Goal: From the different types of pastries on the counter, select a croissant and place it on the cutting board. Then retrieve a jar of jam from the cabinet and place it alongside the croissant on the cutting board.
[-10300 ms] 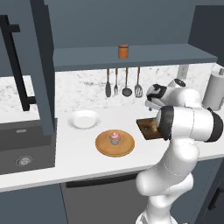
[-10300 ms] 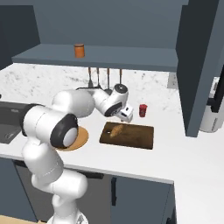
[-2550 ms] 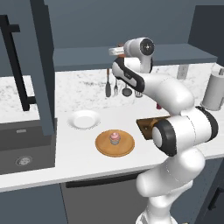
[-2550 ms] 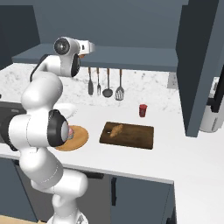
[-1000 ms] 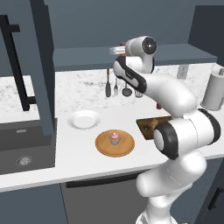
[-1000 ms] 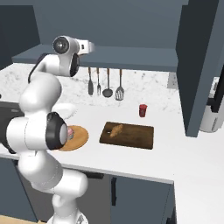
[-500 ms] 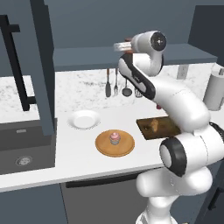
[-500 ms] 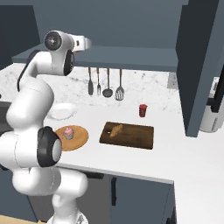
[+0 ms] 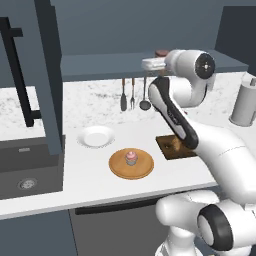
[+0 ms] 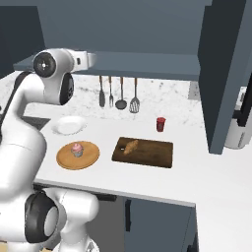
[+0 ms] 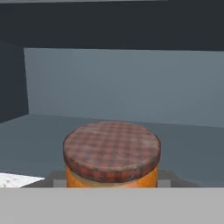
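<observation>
Since half a second ago the arm has swung further right along the shelf; the hand, upper middle, clamps the jar of jam. Croissant lies on the cutting board.

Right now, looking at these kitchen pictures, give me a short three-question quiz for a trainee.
1. True or false: the small golden-brown croissant lies on the dark brown rectangular cutting board.
2. What stands on the round light-tan wooden board? A) the small red jar B) the pink-frosted cupcake C) the white plate
3. Fill in: the gripper is at the dark slate-blue shelf, shut on the short orange jar of ____ with a checked lid.

Key: 1 true; 2 B; 3 jam.
</observation>
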Robot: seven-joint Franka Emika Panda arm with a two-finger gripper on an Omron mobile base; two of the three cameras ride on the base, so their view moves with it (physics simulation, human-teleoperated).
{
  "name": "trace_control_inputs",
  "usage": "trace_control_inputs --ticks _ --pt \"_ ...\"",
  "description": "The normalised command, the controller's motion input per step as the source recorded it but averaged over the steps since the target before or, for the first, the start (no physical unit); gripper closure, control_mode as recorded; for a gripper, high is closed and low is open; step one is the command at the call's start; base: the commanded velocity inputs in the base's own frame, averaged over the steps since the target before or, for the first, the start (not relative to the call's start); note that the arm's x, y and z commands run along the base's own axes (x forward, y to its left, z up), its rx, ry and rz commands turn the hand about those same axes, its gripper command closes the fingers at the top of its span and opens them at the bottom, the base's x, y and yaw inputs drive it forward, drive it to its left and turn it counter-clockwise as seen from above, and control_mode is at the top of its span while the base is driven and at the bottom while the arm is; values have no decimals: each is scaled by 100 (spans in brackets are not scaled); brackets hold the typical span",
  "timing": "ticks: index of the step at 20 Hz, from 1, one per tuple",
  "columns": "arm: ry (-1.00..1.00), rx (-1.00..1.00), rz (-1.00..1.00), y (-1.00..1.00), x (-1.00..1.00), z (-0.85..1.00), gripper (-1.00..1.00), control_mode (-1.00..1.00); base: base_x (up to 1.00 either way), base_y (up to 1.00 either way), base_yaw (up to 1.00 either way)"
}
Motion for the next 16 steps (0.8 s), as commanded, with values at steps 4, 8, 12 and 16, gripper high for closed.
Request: trace_control_inputs --ticks 4,8,12,16 --pt "-6 0 0 0 -100 -7 100 -100 0 0 0" --pt "-5 0 0 0 -100 -12 100 -100 0 0 0" --pt "-2 0 0 0 -100 -29 100 -100 0 0 0" --pt "-2 0 0 0 -100 -55 100 -100 0 0 0"
